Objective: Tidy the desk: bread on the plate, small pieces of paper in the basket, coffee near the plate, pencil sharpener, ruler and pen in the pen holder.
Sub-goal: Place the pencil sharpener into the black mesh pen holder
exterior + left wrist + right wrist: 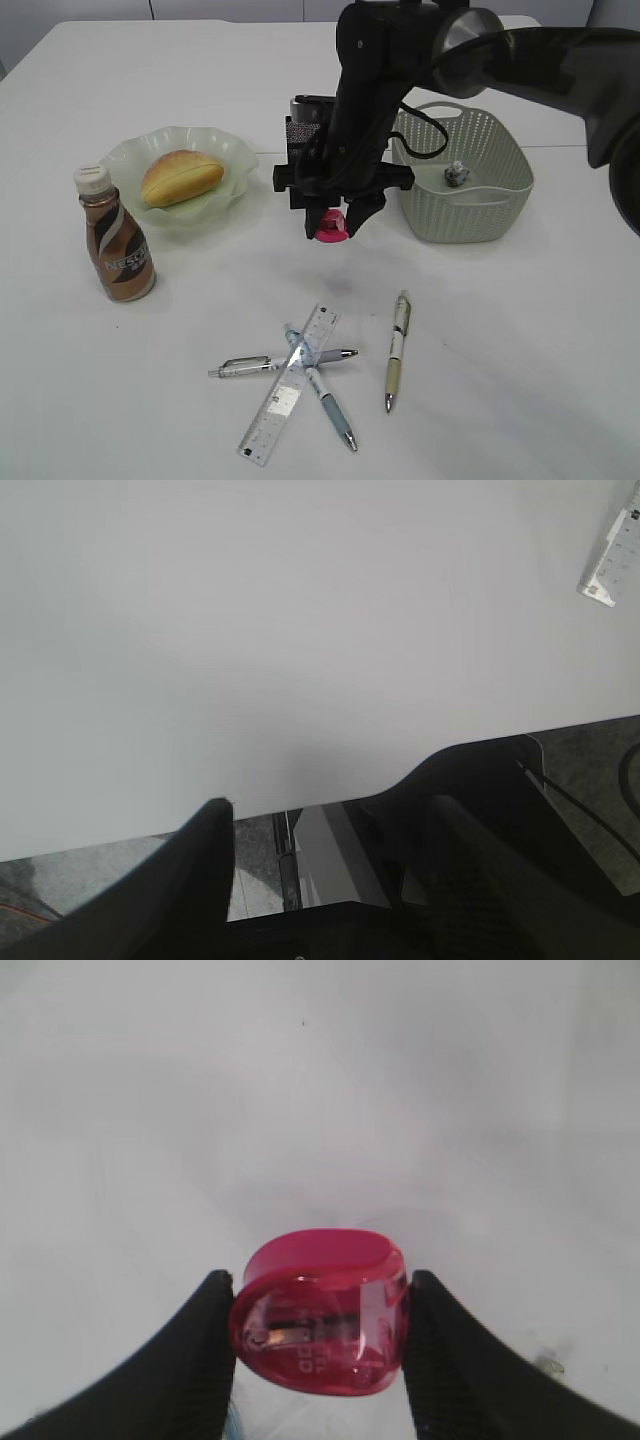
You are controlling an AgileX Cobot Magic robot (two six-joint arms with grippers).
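Across the white desk [560, 330] the things lie spread: far right sits the basket [470, 200] with one paper wad [456, 176] inside, far left the green plate [215, 150] carrying the bread [181, 176], and just near-left of the plate stands the coffee [115, 240], its label reading NESCAFE. Near the middle lie the ruler [290, 385], crossed over two pens [325, 390], and a third pen [397, 350] apart to the right.

Above the middle, the right gripper [332, 225] has its jaws clamped on the pink pencil sharpener [322, 1325], held clear of the tabletop. Pale lettering shows through its side in the wrist view, too blurred to read. The pen holder [303, 128] stands just behind this arm, far and slightly left of the jaws, largely hidden by it; I judge the coming move is a short carry that way and a drop from above. The right arm is plainly the nearer.

The left gripper [325, 880] hangs at the desk's near edge, jaws apart and empty.
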